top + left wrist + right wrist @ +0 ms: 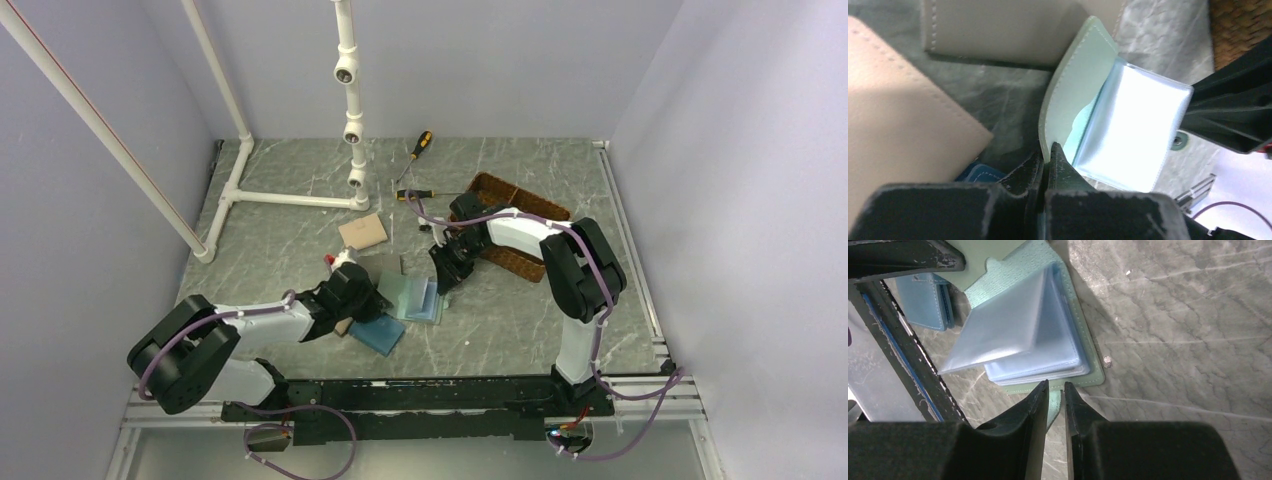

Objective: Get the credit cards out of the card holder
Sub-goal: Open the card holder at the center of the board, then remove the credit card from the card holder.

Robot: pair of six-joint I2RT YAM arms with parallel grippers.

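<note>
Left gripper (pixel 1046 160) jaws closed, pinching cover edge of card holder (pixel 1068 95). Right gripper (pixel 1054 392) jaws nearly shut on opposite edge. Holder lies open mid-counter (pixel 520 320), clear sleeves (pixel 1013 325) fanned. No credit cards visibly out; extraction not yet done.
</note>
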